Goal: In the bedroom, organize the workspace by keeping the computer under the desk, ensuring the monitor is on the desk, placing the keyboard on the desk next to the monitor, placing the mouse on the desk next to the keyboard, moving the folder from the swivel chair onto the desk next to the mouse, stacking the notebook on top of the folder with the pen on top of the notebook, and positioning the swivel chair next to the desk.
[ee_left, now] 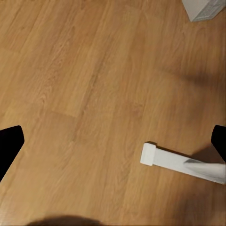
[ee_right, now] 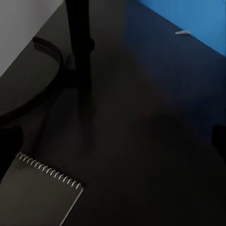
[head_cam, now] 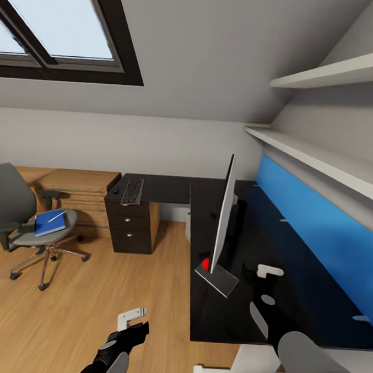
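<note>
The monitor (head_cam: 224,222) stands edge-on on the black desk (head_cam: 170,189), its stand (ee_right: 80,42) close to my right gripper. That gripper (head_cam: 269,277) hovers open over the desk near a dark spiral notebook (ee_right: 42,193). The keyboard (head_cam: 132,192) and mouse (head_cam: 115,191) lie on the desk's far wing above the drawers. The swivel chair (head_cam: 12,200) stands apart at the left with the blue folder (head_cam: 50,223) on its seat and the pen (head_cam: 56,216) on the folder. My left gripper (head_cam: 131,322) hangs open over the wood floor (ee_left: 94,84). The computer is partly in view under the desk.
A blue panel (head_cam: 317,222) runs along the wall behind the desk, with shelves (head_cam: 321,156) above. Light wooden cabinets (head_cam: 81,194) stand behind the chair. A white bar (ee_left: 181,162) lies on the floor below the left gripper. The desk's white leg (head_cam: 253,361) stands below its near edge.
</note>
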Controlling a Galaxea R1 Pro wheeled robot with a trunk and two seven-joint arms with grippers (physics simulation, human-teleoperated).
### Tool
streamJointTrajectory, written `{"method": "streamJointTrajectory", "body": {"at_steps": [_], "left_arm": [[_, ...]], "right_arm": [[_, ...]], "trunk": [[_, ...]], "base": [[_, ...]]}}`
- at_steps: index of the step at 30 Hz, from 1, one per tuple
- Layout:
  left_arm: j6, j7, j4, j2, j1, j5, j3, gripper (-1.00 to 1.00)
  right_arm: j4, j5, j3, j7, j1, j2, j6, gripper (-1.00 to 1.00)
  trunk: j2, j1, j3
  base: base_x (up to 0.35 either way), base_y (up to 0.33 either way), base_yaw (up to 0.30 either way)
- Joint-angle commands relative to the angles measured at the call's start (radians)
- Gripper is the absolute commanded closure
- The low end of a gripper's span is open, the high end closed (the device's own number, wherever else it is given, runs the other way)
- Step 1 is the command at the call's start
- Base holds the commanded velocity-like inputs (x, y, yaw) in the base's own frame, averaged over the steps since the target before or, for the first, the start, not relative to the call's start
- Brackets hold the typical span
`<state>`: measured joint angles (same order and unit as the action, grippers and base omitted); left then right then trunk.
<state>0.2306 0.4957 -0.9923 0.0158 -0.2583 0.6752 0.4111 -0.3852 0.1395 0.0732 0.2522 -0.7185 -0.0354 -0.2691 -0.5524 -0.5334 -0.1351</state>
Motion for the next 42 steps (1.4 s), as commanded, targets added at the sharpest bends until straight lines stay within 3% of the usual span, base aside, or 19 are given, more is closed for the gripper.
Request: {"method": "streamJointTrajectory", "body": {"at_steps": [1, 15, 29, 42], "left_arm": [[0.003, 0.007, -0.002, 0.0, -0.001, 0.006, 0.002, -1.0], [0.003, 0.007, -0.002, 0.0, -0.001, 0.006, 0.002, -1.0], [0.001, 0.01, -0.002, -0.001, -0.001, 0.006, -0.003, -1.0], [0.001, 0.011, -0.003, -0.002, -0.001, 0.007, -0.006, -1.0]], "right_arm": [[0.0, 0.01, 0.008, 0.004, -0.001, -0.001, -0.008, -1.0], [0.0, 0.011, 0.007, -0.002, -0.001, 0.0, -0.015, -1.0], [0.001, 0.011, 0.009, -0.013, -0.001, 0.0, -0.013, -1.0], [0.006, 0.011, 0.012, -0.019, -0.001, 0.002, -0.008, -1.0]], "trunk": [[-0.002, -0.001, -0.002], [-0.002, -0.001, -0.002], [-0.002, -0.001, -0.002], [-0.093, -0.051, -0.043]], "base": [[0.301, -0.119, 0.0], [0.286, -0.119, 0.0], [0.039, -0.018, 0.0], [0.0, 0.0, 0.0]]}}
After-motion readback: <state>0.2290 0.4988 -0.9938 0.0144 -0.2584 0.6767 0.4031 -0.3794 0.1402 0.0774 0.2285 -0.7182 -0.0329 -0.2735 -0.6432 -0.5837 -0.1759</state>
